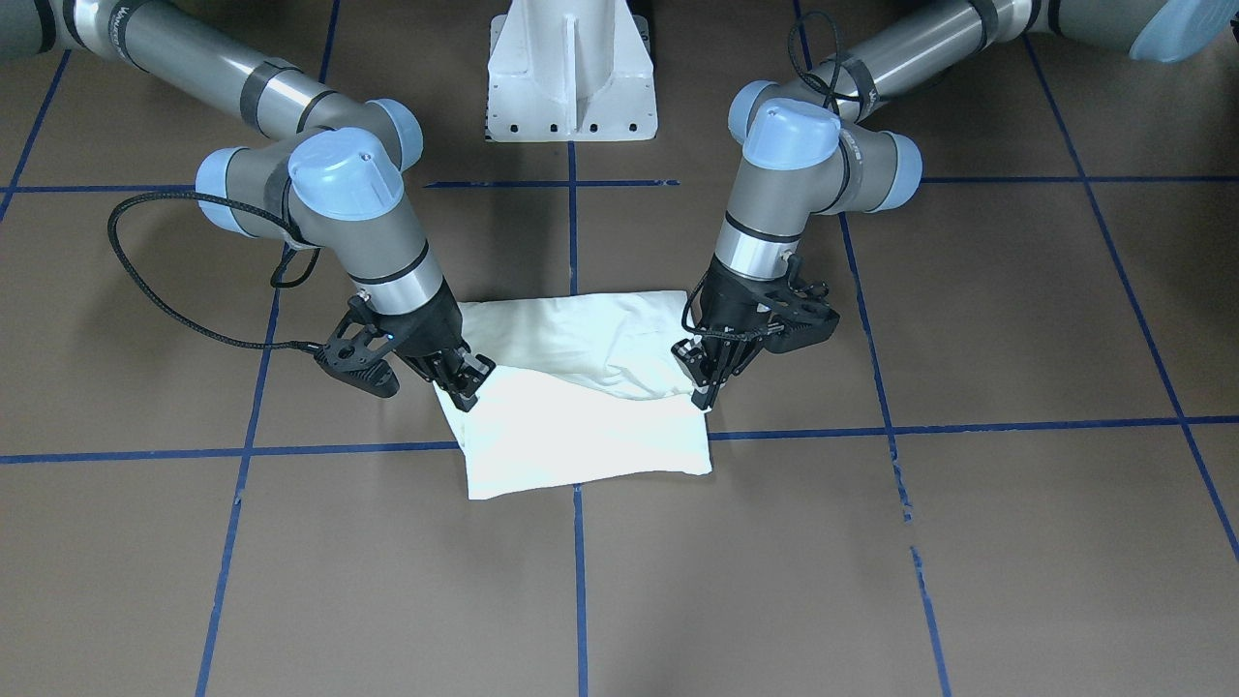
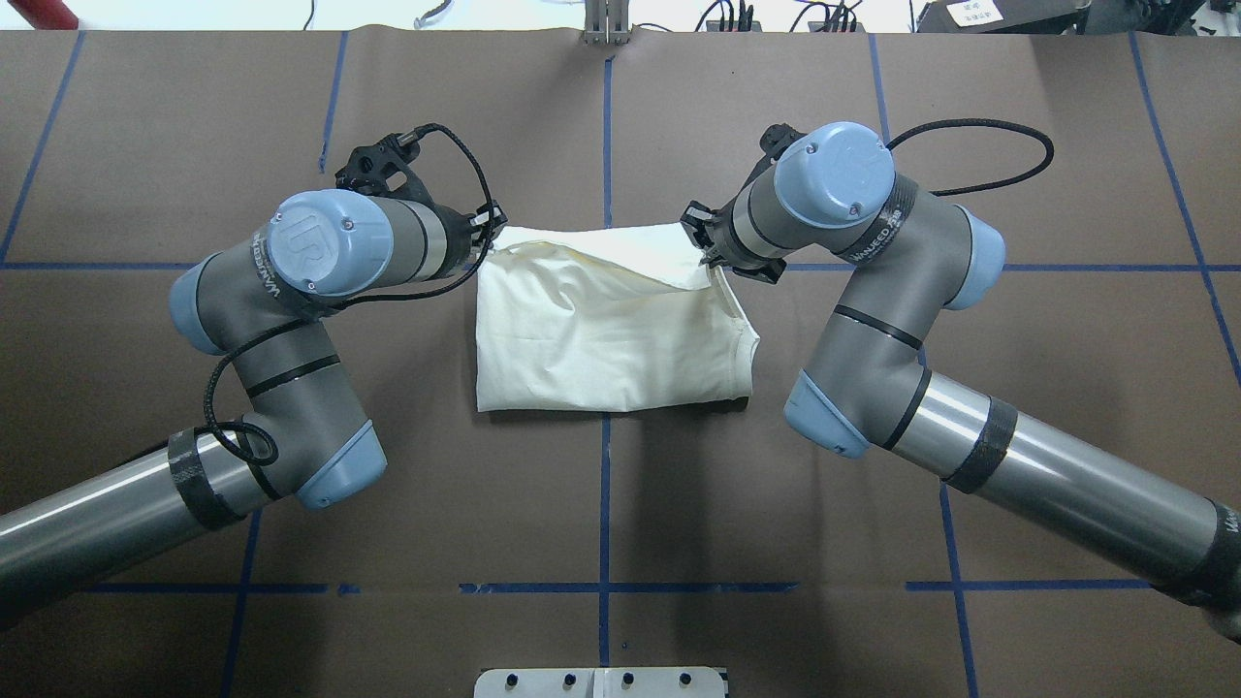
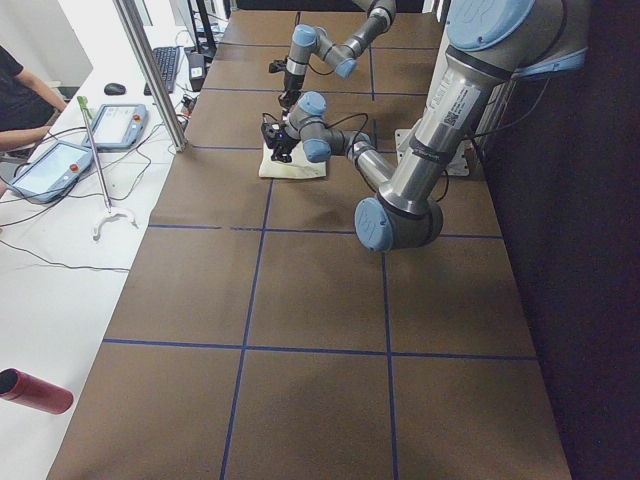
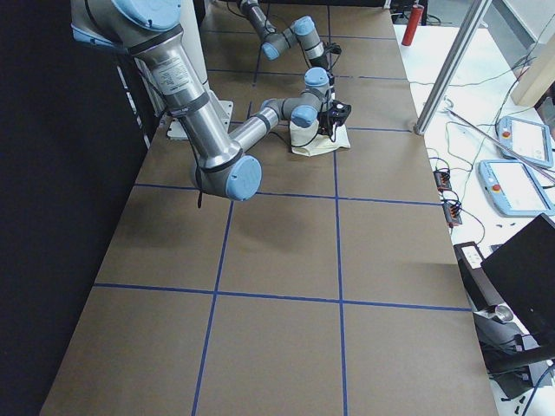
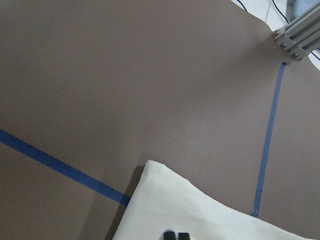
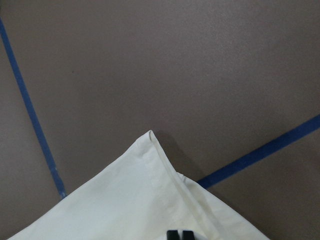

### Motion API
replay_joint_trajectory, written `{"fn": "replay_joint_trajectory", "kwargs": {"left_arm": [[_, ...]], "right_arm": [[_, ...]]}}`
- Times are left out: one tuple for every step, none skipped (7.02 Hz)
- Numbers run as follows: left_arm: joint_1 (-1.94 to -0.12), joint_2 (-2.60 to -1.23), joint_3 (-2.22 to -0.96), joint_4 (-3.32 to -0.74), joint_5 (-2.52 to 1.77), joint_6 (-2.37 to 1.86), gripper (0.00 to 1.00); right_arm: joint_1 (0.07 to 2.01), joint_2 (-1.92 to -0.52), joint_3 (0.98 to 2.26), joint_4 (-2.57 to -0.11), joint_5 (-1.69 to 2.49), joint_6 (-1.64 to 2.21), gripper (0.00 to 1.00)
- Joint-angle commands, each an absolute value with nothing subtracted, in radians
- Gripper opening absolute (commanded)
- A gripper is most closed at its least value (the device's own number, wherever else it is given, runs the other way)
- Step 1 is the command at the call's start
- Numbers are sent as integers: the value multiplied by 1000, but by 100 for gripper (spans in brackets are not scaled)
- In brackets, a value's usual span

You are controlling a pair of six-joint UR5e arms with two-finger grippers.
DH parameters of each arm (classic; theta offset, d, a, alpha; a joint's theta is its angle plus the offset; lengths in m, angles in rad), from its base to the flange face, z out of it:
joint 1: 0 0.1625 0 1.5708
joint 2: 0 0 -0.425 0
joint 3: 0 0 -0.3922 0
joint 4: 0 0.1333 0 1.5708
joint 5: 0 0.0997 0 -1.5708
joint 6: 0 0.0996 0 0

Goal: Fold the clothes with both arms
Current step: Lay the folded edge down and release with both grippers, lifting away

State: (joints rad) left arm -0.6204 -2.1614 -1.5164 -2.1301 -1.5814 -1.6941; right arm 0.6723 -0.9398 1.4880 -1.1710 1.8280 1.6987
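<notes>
The table (image 1: 1016,542) is covered in matte brown sheeting, ruled into large squares by blue tape (image 1: 578,590), and a white pedestal (image 1: 571,73) with a ribbed, bolted foot stands at the robot's side of it. Along the table's far side runs a white bench (image 3: 60,300) with an aluminium post (image 3: 150,70), two teach pendants (image 3: 50,170), loose cables and a red cylinder (image 3: 35,390); a person (image 3: 15,95) sits at its edge (only partly in view). The shirt (image 1: 581,436) lies near the table's middle, across one tape crossing, as a soft cream-white rectangle with a plain face up and a stitched hem at one corner. Its lower layer rests flat, while an upper layer hangs creased and slightly sagging between the two grippers. The left gripper (image 1: 705,382) has its black fingers drawn together on one corner of that layer, and the right gripper (image 1: 469,382) is pinched closed on the opposite corner. In both wrist views the fingertips (image 5: 176,235) sit tight against the cloth. The arms are silver-grey tubes with glossy light blue joint caps.
</notes>
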Motion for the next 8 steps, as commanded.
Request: {"fn": "replay_joint_trajectory", "kwargs": {"left_arm": [[-646, -2204, -1395, -2216, -1580, -1654, 23], [-664, -2235, -1305, -2273, -1578, -1611, 84], [-719, -2232, -1293, -2301, -1583, -1582, 100], [-729, -2233, -1299, -2310, -1585, -1548, 100], [-730, -2232, -1330, -2309, -1589, -1548, 100], [-730, -2221, -1388, -2306, -1629, -1548, 100], [-730, -2195, -1422, -2309, -1684, -1546, 100], [-732, -2165, -1463, -2310, -1689, -1545, 100]], "right_arm": [[698, -902, 1412, -1169, 1856, 1633, 16], [734, -849, 1334, -1151, 1862, 1549, 99], [788, -842, 1310, -1149, 1921, 1394, 100], [848, -845, 1312, -1149, 2016, 1353, 100], [839, -841, 1318, -1146, 2026, 1364, 100], [819, -850, 1357, -1146, 2023, 1374, 87], [769, -889, 1449, -1149, 2007, 1441, 1], [700, -911, 1509, -1157, 1949, 1457, 0]]}}
